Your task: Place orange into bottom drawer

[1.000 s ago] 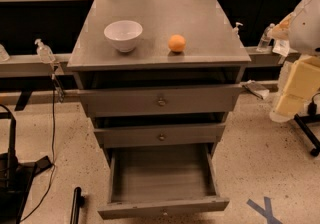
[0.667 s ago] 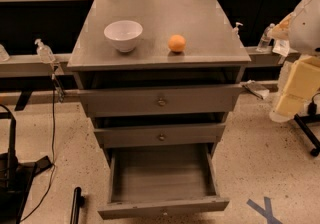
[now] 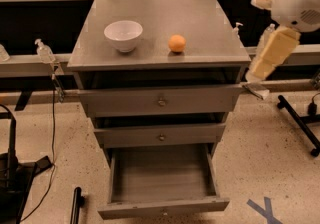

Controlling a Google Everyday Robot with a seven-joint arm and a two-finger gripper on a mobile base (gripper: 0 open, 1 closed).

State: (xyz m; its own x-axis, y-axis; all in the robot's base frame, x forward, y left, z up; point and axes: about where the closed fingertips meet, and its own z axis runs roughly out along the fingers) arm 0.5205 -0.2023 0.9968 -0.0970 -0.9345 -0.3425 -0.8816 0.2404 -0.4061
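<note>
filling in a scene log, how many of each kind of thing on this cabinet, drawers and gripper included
bowls: 1, white bowl on the cabinet top
oranges: 1, orange right of it
drawers: 3, top drawer, middle drawer, bottom drawer pulled out
grippers: 1, gripper off the cabinet's right side, beside the top drawer
total: 6

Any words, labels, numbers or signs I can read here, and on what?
No readable words or numbers anywhere.
Blue tape cross on the floor: a mark, no letters.
Pump bottle left of the cabinet: nothing legible.
Gripper, right of the cabinet: no markings visible.
</note>
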